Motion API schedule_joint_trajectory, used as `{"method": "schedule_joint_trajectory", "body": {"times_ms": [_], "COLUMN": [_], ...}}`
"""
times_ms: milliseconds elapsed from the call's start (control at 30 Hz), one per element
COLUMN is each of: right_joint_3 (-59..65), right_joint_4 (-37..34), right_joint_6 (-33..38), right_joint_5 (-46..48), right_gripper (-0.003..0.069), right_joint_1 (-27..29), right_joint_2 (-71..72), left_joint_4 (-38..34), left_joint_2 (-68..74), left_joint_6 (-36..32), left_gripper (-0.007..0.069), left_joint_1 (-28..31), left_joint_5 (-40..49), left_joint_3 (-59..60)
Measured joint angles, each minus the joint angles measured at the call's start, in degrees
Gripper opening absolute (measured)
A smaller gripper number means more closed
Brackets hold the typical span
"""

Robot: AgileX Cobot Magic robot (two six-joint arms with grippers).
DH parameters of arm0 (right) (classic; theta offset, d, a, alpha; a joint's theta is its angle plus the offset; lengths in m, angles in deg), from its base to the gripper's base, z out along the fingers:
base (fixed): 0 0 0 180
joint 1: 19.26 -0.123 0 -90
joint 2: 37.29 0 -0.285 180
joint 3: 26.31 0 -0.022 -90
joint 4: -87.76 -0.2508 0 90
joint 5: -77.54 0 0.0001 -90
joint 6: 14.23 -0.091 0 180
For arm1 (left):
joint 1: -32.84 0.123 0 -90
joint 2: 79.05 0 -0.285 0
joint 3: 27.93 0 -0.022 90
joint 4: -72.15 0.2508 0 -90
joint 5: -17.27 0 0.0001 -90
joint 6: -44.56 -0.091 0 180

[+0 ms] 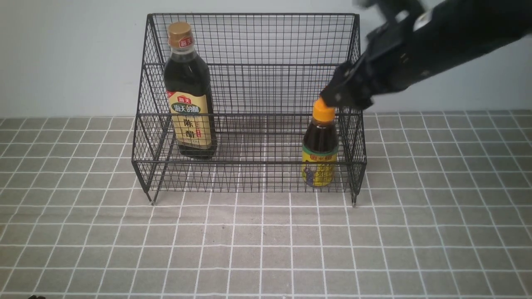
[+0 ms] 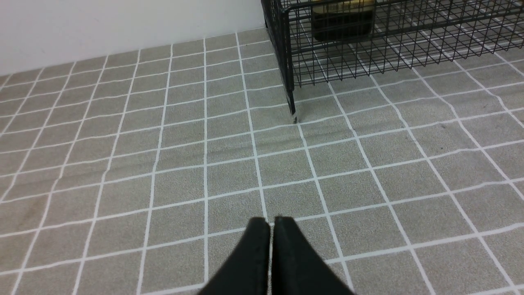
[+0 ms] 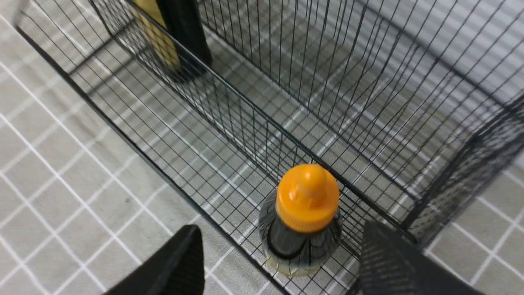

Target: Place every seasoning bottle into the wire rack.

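Arm [image 1: 449,45] reaches down-left, tool [image 3: 280,258] fingers apart above the orange-capped bottle [image 3: 307,200].

Blurred dark-grey-to-black right robot arm [image 1: 440,45], pale patches near two o'clock. Black left gripper tips [image 2: 268,246], soft-edged. Cables indistinct.

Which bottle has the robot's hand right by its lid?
The short bottle with the orange cap, under the right hand; the gold-capped one stands away from it.

wire rack [image 1: 249,162]: dark metal mesh | short bottle cap [image 3: 308,198]: smooth orange plastic | tall bottle [image 1: 188,79]: glossy
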Motion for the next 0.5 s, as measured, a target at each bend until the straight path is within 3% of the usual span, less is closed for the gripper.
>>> {"method": "schedule_joint_trajectory", "body": {"times_ms": [100, 367, 500], "right_joint_3": [0.0, 6.3, 16.5], "right_joint_4": [1.9, 8.6, 8.7], "right_joint_6": [-4.4, -13.5, -14.4], "right_joint_5": [3.3, 8.4, 3.8], "right_gripper": [0.0376, 0.0016, -0.0009], "right_joint_1": [0.0, 0.0, 0.0], "right_joint_2": [6.3, 28.3, 39.9], "left_joint_4": [0.0, 0.0, 0.0], "left_joint_2": [0.0, 0.0, 0.0], "left_joint_6": [0.0, 0.0, 0.0], "left_gripper": [-0.0007, -0.0007, -0.0007], "left_joint_1": [0.0, 0.0, 0.0], "left_joint_5": [0.0, 0.0, 0.0], "left_joint_3": [0.0, 0.0, 0.0]}}
